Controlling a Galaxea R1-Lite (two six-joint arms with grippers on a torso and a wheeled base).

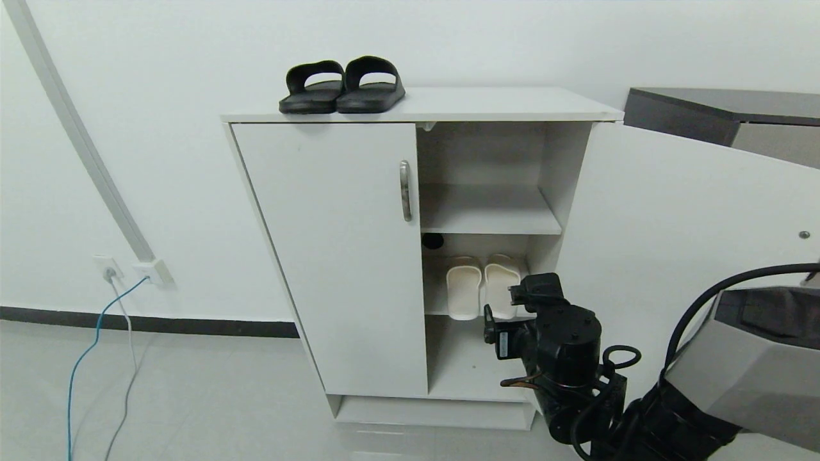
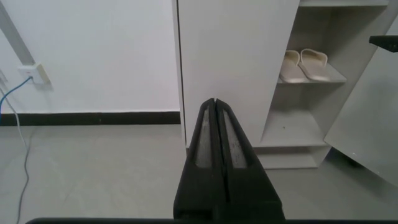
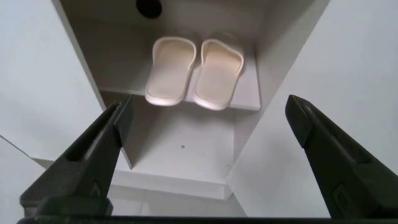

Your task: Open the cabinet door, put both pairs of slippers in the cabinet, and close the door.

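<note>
wall [image 1: 160,77]: white | floor [image 1: 192,397]: grey | baseboard [image 1: 147,323]: black | sockets [image 1: 154,272]: cabled | counter [image 1: 724,109]: grey, right

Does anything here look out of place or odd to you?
Only the black slippers: they sit on top of the cabinet, near its left end, while the white pair lies neatly side by side in the middle compartment inside. The right door stands wide open. Nothing looks spilled or damaged.

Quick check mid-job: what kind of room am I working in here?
Probably a plain indoor room set up like an entryway: a white shoe cabinet against a bare wall, white slippers on a shelf inside, black slippers on top, and a wall socket above a pale tiled floor.
</note>
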